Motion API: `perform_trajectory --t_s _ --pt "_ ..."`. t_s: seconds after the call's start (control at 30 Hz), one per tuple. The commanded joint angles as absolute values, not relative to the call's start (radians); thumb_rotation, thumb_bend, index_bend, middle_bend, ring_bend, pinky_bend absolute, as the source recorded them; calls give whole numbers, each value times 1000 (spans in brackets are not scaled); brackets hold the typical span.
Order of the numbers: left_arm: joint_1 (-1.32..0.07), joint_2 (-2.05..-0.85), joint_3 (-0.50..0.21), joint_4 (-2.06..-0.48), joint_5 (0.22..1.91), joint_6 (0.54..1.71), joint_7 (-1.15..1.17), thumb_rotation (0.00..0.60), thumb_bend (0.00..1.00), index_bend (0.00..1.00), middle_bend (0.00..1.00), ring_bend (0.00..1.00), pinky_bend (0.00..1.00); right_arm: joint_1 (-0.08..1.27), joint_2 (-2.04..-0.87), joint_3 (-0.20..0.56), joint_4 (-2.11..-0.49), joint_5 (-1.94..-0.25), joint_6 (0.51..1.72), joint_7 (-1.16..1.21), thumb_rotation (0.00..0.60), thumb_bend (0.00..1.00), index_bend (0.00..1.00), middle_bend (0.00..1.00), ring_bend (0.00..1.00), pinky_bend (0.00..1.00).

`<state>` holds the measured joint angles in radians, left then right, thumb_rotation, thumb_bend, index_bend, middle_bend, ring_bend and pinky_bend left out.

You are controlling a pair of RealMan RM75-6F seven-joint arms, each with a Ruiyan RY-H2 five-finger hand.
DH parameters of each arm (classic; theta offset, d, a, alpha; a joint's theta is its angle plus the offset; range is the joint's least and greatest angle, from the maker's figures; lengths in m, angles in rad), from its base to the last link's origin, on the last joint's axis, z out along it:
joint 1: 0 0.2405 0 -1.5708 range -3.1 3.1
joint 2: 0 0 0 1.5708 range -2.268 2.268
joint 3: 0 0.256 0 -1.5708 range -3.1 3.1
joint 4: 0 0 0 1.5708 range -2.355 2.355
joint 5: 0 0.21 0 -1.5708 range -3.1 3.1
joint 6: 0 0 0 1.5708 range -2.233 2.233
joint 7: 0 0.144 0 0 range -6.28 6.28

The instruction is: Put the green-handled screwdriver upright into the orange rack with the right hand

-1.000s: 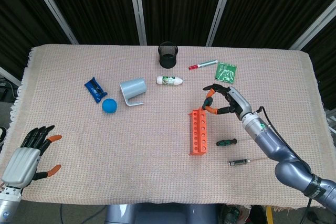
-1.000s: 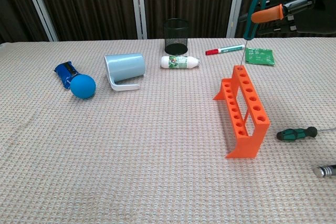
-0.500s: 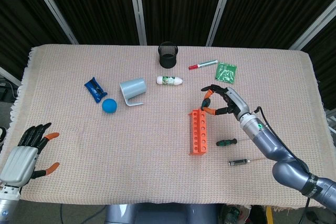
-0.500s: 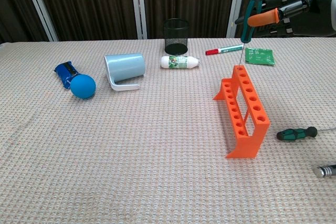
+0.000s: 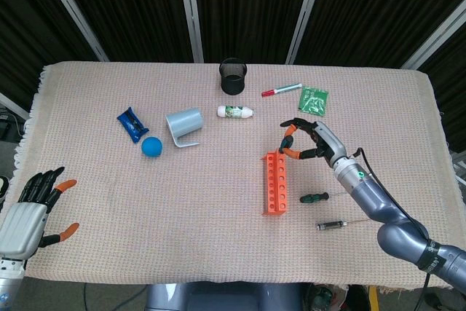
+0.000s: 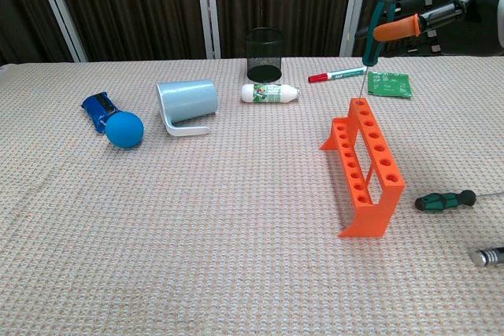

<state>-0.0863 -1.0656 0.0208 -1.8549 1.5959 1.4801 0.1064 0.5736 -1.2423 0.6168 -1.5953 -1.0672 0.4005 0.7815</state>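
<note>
Woven beige cloth covers the table [image 5: 218, 245], and nearest us our left hand [image 5: 29, 213] hovers at its front corner, fingers spread, holding nothing. Farther back, our right hand [image 5: 312, 142] pinches the green-handled screwdriver [image 6: 376, 27] upright, its thin shaft reaching down to the far end hole of the orange rack [image 6: 364, 163]. Beyond sit a marker [image 6: 339, 75] and mesh cup [image 6: 264, 54].

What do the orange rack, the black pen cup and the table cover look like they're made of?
The orange rack looks like matte plastic: one even colour, crisp moulded holes. The black pen cup seems to be wire mesh, probably metal, since the background shows through its wall. The table cover looks like woven fabric, with a waffle texture and a frayed edge in the head view.
</note>
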Motion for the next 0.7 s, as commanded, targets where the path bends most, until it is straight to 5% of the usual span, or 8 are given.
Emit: perform_trajectory --t_s 0.03,0.7 --pt "-87 -1066 20 -1858 1595 1478 110 600 177 191 8 0 0 573 -1228 618 -1603 -1076 405 789 600 254 576 235 0 0" --pt "-88 -1060 23 -1870 1593 1468 115 600 178 192 8 0 0 594 -1221 575 -1573 -1105 400 855 600 254 576 235 0 0"
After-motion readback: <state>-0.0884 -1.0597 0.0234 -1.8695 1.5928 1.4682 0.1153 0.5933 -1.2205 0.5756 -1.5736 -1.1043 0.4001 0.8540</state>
